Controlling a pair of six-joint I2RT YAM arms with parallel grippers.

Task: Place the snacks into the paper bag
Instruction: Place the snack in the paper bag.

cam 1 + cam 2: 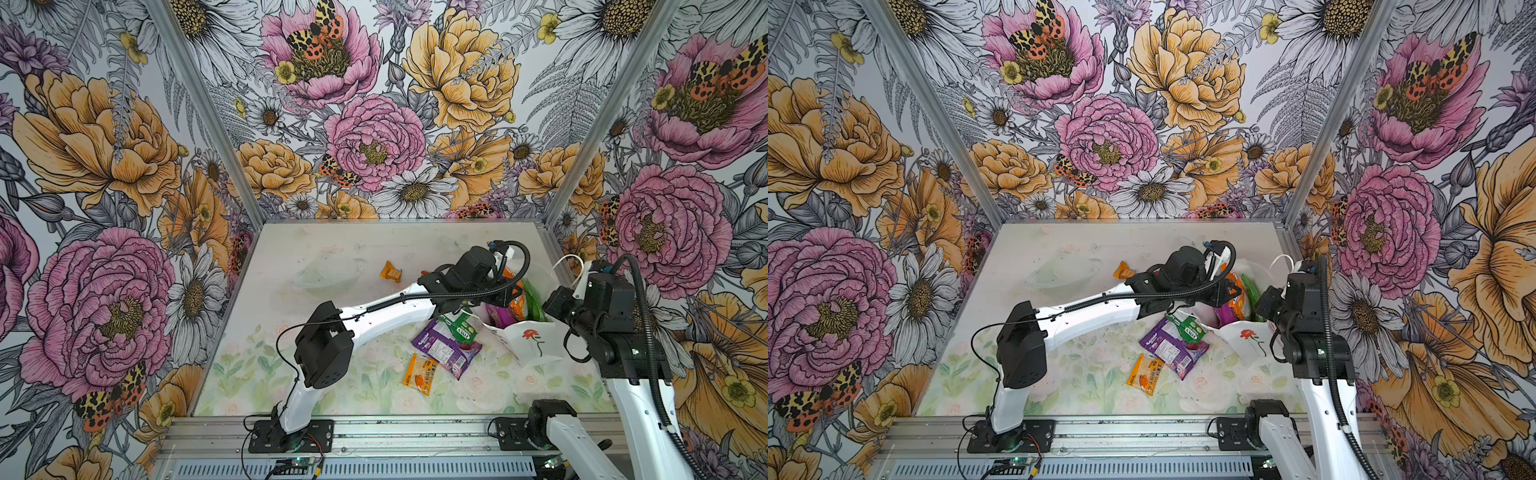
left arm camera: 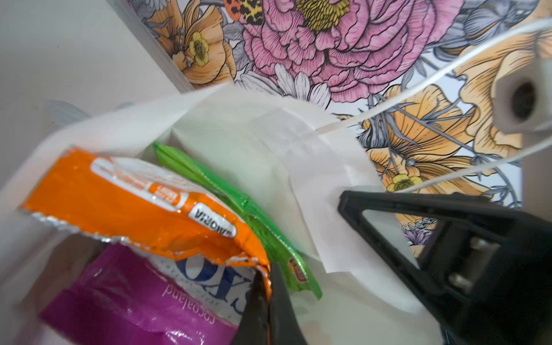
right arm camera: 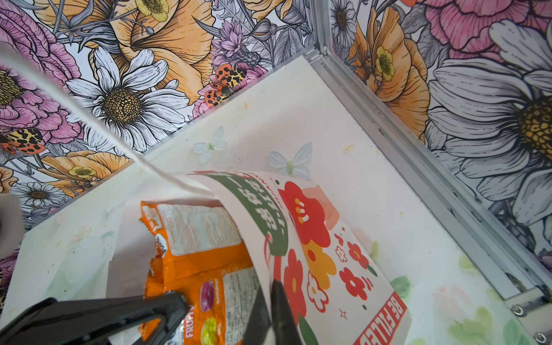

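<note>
Taking twelve o'clock as the back wall, the thing nearest my base is a small orange packet, flat on the tabletop at about five o'clock. Just beyond it, at four, lies a purple pouch, with a green-and-white packet touching its far end. All three look light, glossy and slippery to me, and soft enough to buckle. I would pinch each by a crimped end seam rather than across its puffy middle.

Farther out at three o'clock, by the right edge, is the paper bag, tilted, with its mouth open. I judge the paper to be thin, so it will fold or tip unless its rim is held. My right gripper is closed tight on that rim, one finger inside the wall and one outside. My left gripper is at the mouth, closed fully on the crimped corner of an orange packet that sits partly inside the bag. Beside it in the bag are a magenta pouch and a green chip bag standing on edge.

Farthest off, at twelve o'clock, a little orange sachet sits on the tabletop, with something orange-red close to its right, mostly hidden by my left arm.
</note>
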